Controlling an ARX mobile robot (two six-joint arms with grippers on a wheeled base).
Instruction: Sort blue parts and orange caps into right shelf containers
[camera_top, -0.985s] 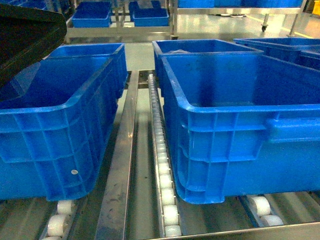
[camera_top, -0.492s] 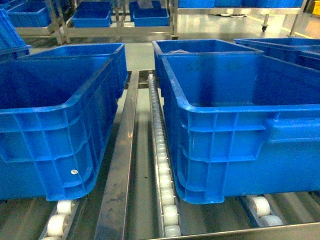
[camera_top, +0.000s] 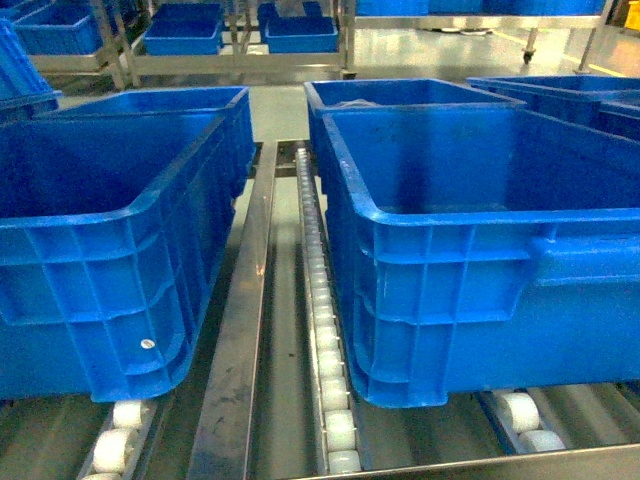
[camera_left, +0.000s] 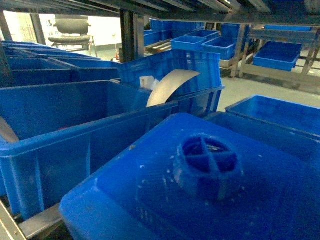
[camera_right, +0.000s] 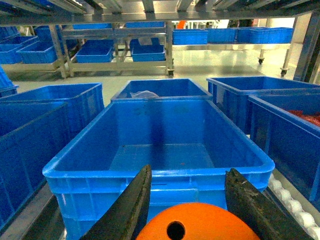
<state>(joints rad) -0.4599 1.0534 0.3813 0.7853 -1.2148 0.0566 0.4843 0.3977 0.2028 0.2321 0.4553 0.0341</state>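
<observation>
An orange cap (camera_right: 200, 222) with a small hole in its top sits between the two dark fingers of my right gripper (camera_right: 189, 170), which is shut on it. It hangs just before the rim of an empty blue shelf container (camera_right: 100, 170). In the left wrist view a large blue part (camera_left: 200, 175) with a round cross-ribbed boss fills the lower frame right under the camera, above the crates, and hides my left gripper's fingers. Neither gripper shows in the head view, which looks at two front containers (camera_top: 450, 225) (camera_top: 90, 225) on the steel shelf (camera_top: 240, 340).
White rollers (camera_top: 325, 330) run between the two front crates. More blue crates stand behind them (camera_top: 400, 92) and to the right; one (camera_right: 305, 117) holds reddish-orange things. A curved white sheet (camera_left: 167, 85) sticks up from a crate on the left. Further racks stand across the aisle.
A dark shape at the head view's top left one second ago has left the frame, uncovering crates behind. The crates on the shelf have not moved.
</observation>
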